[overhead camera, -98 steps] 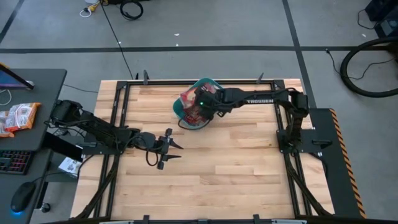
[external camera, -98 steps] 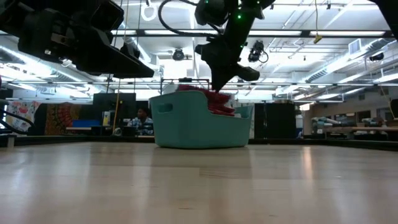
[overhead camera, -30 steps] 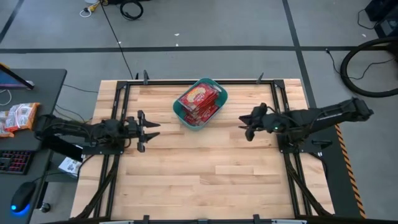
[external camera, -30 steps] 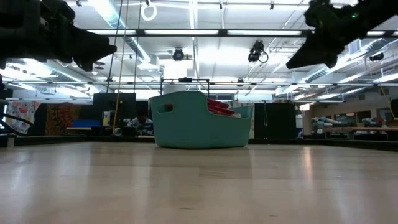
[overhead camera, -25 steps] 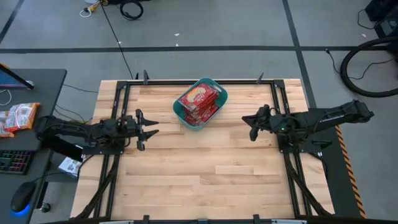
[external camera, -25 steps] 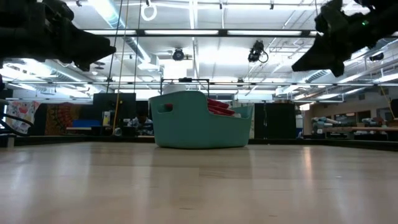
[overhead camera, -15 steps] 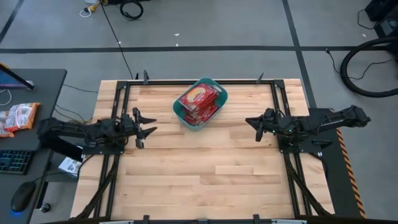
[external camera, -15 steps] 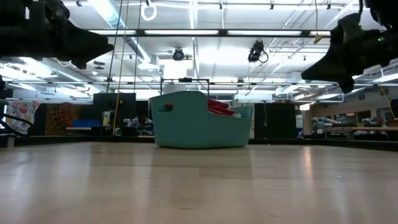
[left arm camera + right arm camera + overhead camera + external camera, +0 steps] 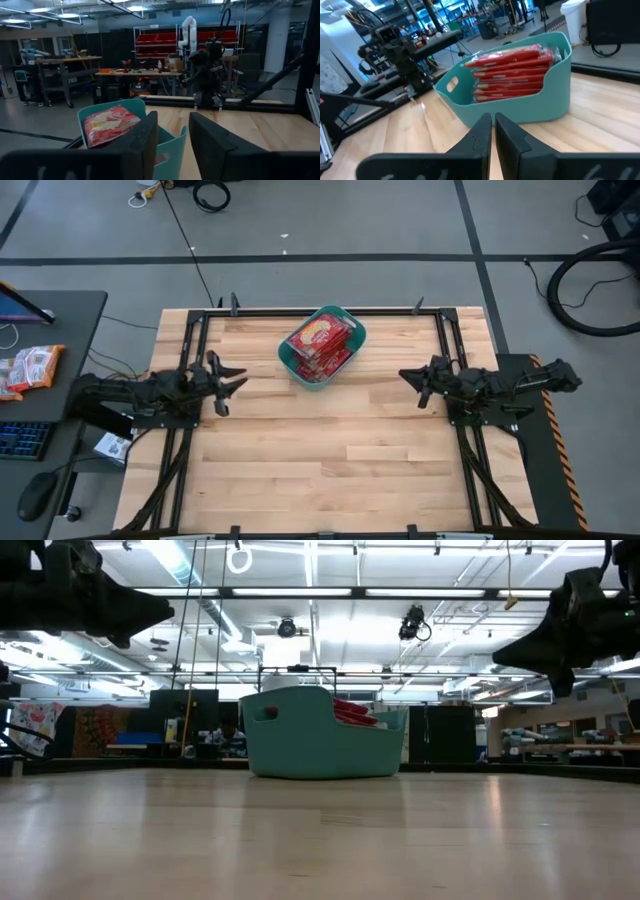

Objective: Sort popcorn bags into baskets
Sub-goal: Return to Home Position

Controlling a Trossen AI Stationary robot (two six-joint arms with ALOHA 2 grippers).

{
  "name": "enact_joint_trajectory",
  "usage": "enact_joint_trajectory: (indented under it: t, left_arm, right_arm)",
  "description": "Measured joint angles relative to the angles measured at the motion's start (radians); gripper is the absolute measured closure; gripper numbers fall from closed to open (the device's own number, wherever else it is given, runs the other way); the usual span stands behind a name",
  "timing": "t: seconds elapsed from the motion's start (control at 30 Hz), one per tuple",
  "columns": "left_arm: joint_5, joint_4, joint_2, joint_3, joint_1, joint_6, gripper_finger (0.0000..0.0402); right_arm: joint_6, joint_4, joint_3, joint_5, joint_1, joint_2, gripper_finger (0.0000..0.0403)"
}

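— Where are the arms now?
— Both have pulled back from the tub (image 9: 285, 352). The left end effector (image 9: 233, 379) hangs at the table (image 9: 330, 465)'s left edge, fingers apart and empty. The right end effector (image 9: 411, 384) is at the right edge, fingers nearly together on nothing.
— And the popcorn bags (image 9: 322, 340)?
— Stacked in the tub, far middle. I see none loose on the table, so sorting looks finished.
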Motion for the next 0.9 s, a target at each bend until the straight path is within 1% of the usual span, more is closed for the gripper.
enact_joint_trajectory:
  t: [0.23,0.4,0.53,0.6,0.67,0.73,0.9]
  left_arm:
    - [-0.004,-0.051,-0.088,0.000,0.000,0.012,0.0326]
    - [-0.004,-0.049,-0.083,0.000,0.000,0.031,0.0355]
    - [0.012,-0.039,-0.083,0.000,0.000,0.038,0.0374]
    - [0.037,-0.039,-0.083,0.000,0.000,0.056,0.0379]
    - [0.062,-0.035,-0.082,-0.001,0.000,0.062,0.0381]
    - [0.060,-0.025,-0.082,-0.001,-0.001,0.053,0.0381]
    - [0.056,-0.024,-0.082,-0.001,0.000,0.056,0.0381]
  right_arm:
    - [-0.043,0.001,0.000,0.001,0.000,-0.029,0.0376]
    - [-0.051,0.001,0.000,0.002,0.000,-0.032,0.0376]
    - [-0.097,0.000,0.000,-0.007,0.000,-0.042,0.0376]
    - [-0.123,0.004,0.000,0.010,0.000,-0.045,0.0376]
    - [-0.127,0.009,0.000,0.056,0.000,-0.045,0.0376]
    - [-0.103,0.014,0.000,0.107,0.000,-0.045,0.0376]
    - [-0.084,0.009,0.000,0.128,0.000,-0.044,0.0376]
